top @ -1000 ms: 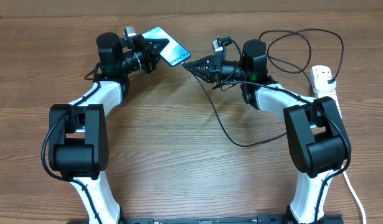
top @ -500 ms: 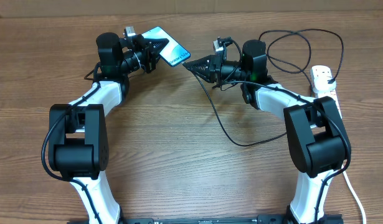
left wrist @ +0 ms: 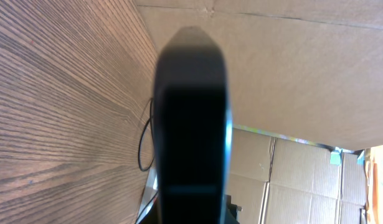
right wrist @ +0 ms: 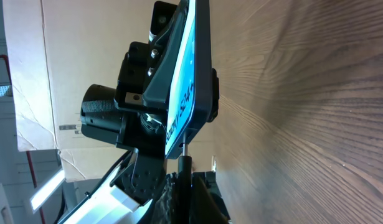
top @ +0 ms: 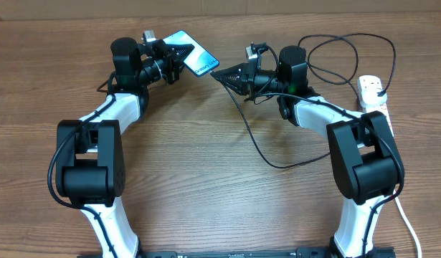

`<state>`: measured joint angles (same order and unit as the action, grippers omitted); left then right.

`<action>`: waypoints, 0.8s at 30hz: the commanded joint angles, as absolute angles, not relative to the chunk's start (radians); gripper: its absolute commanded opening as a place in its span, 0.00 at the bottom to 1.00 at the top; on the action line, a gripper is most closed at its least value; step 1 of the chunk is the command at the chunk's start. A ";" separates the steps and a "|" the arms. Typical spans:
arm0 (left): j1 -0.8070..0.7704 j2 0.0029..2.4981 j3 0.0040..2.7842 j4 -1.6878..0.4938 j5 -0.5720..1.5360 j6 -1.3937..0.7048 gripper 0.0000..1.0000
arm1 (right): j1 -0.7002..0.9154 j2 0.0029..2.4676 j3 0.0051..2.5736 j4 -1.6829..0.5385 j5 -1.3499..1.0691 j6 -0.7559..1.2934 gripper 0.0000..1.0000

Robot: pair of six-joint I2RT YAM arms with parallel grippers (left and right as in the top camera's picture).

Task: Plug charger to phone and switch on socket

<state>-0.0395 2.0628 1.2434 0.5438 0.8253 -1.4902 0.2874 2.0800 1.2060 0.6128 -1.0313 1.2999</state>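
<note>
Left gripper [top: 178, 57] is clamped on the phone [top: 193, 51], tilted off the table [top: 206, 193], its free end poking past the jaws. Right gripper [top: 217, 73] pinches the charger [top: 254, 140] by its connector, tip just ahead of the jaws at the phone's end edge; can't tell if it's seated. Phone is probably light, rigid, slick: grip the side edges. Cable is limp: hold the stiff tip. Socket [top: 371, 92] sits just ahead of the right jaws.
</note>
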 commanded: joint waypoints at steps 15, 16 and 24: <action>-0.048 2.039 1.265 0.554 0.838 -1.473 0.04 | 0.279 2.054 1.217 0.625 -1.027 1.336 0.04; -0.048 2.039 1.265 0.553 0.838 -1.473 0.04 | 0.279 2.054 1.217 0.625 -1.028 1.336 0.04; -0.048 2.039 1.265 0.550 0.837 -1.470 0.04 | 0.279 2.054 1.217 0.625 -1.044 1.340 0.04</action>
